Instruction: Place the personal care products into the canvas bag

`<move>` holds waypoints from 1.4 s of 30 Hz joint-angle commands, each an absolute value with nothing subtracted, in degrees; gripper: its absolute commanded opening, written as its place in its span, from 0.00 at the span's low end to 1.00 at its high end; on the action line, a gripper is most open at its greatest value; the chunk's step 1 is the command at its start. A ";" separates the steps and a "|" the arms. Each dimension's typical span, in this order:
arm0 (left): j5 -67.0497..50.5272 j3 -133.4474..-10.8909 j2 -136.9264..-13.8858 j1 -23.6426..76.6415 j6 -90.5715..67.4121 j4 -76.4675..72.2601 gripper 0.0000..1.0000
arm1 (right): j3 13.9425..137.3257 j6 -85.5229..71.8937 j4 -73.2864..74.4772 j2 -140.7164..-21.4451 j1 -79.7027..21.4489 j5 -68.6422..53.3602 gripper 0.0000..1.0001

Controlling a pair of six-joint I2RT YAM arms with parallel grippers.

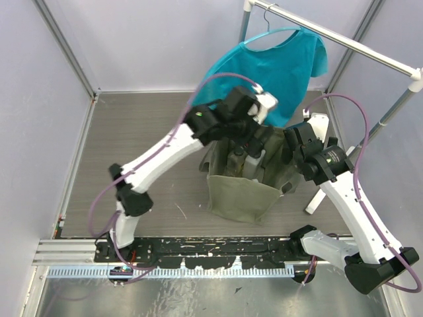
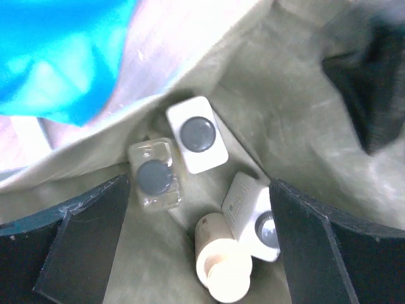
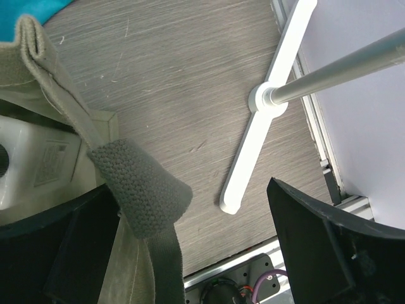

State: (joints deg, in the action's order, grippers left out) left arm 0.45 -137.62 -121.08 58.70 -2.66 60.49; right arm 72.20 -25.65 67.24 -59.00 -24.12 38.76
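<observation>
The olive-green canvas bag [image 1: 241, 195] stands open in the middle of the table. In the left wrist view all four bottles lie on the bag's floor [image 2: 297, 120]: a white bottle with a dark cap [image 2: 196, 134], the clear yellowish bottle [image 2: 154, 175], a second white bottle [image 2: 253, 212] and the cream bottle [image 2: 221, 266]. My left gripper [image 2: 199, 182] hangs open and empty over the bag's mouth [image 1: 256, 137]. My right gripper [image 3: 196, 190] is open at the bag's right rim [image 1: 292, 142]. The bag's woven handle [image 3: 142, 190] lies between its jaws, unclamped.
A teal shirt [image 1: 277, 66] hangs on a rack pole [image 1: 344, 39] right behind the bag. The rack's white foot [image 3: 266, 107] lies on the table to the bag's right [image 1: 314, 198]. A metal rail [image 1: 165, 251] runs along the near edge.
</observation>
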 commanded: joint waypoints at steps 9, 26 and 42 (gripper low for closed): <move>14.81 -122.89 -91.86 51.36 -9.04 42.78 0.98 | 76.98 -16.85 56.79 -57.87 -23.73 34.68 1.00; 6.93 -103.39 -85.87 23.67 -21.08 51.54 0.98 | 86.15 1.54 34.50 -70.45 -13.33 27.23 1.00; 18.85 -114.27 -97.99 18.42 -28.45 71.14 0.98 | 71.42 0.27 25.55 -73.01 4.90 18.46 1.00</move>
State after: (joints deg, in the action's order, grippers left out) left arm 13.17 -108.97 -95.33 18.52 -25.74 62.89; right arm 72.71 0.75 29.85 -75.75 4.75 19.42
